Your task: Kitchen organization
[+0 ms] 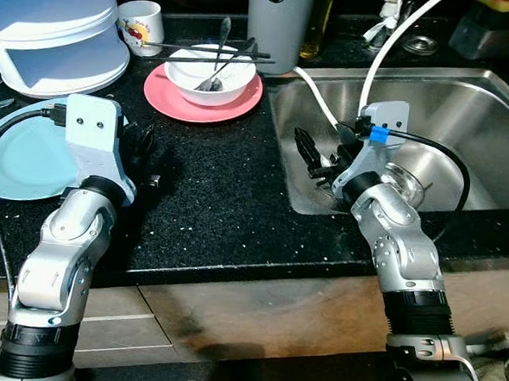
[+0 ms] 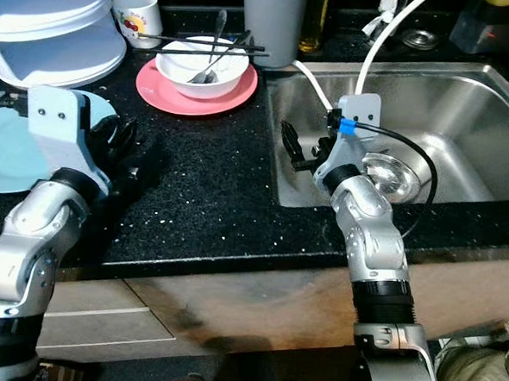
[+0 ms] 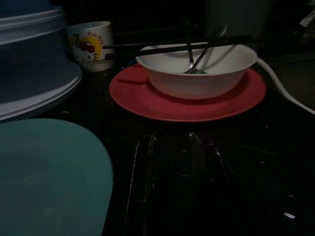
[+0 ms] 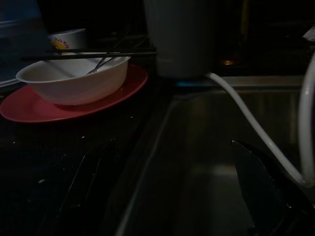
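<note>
Black speckled countertop spreads before us, with a steel sink sunk into its right side and a white hose curving down into the basin. At the far left we see a stack of white and blue lidded containers, and nearer to us a light blue plate lying flat on the counter. Behind, a grey cylindrical canister stands upright near the sink's corner. Just left of it sits a pink plate carrying a white bowl; a spoon leans inside the bowl and black chopsticks lie across its rim. A small white mug with a cartoon print stands beside the bowl. Our left gripper hovers low over the counter beside the blue plate, holding nothing; we cannot tell whether its fingers are apart. Our right gripper hangs over the sink's left edge, fingers spread and empty
</note>
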{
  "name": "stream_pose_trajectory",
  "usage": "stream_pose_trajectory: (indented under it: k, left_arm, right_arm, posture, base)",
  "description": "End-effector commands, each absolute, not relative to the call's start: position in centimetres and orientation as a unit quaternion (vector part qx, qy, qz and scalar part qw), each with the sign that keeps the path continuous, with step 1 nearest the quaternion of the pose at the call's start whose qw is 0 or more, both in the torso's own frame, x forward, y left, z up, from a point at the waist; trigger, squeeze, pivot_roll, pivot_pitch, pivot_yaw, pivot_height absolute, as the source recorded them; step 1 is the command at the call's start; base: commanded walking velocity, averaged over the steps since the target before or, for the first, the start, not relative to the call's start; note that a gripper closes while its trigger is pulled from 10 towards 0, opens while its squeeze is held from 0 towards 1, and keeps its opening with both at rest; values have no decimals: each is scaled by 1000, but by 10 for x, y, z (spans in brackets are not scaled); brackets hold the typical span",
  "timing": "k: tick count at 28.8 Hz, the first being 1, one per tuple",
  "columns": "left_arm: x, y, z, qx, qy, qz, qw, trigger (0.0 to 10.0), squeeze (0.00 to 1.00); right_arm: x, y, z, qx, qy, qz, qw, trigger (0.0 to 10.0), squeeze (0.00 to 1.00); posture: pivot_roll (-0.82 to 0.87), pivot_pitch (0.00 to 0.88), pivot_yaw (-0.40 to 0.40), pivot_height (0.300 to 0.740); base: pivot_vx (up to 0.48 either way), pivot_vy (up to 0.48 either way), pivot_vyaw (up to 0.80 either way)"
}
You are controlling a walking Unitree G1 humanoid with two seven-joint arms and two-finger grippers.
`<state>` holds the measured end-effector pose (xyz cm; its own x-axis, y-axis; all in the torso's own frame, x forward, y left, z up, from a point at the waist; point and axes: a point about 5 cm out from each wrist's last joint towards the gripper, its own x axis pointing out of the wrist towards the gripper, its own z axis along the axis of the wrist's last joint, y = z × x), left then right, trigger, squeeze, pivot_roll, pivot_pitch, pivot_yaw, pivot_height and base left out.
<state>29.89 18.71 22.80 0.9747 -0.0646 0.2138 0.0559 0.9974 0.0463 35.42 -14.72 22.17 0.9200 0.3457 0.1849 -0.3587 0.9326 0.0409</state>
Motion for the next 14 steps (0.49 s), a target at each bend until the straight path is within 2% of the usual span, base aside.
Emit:
stream_pose_trajectory:
  k: [1, 12, 14]
  left_arm:
    - [297, 188, 226, 24, -100, -22, 994, 10000, 0]
    - [298, 194, 225, 14, -93, 1, 996, 10000, 0]
    - [299, 197, 225, 30, -88, 9, 996, 10000, 0]
  right_arm:
    - [355, -147, 218, 30, -76, 182, 980, 10000, 0]
    - [355, -147, 218, 28, -74, 185, 980, 10000, 0]
    - [355, -147, 218, 28, -74, 185, 979, 10000, 0]
  posture:
    - [34, 135, 12, 740]
    - [32, 137, 10, 740]
    - [32, 138, 9, 740]
  base:
    - [0, 0, 0]
    - [0, 0, 0]
    - [0, -480, 0]
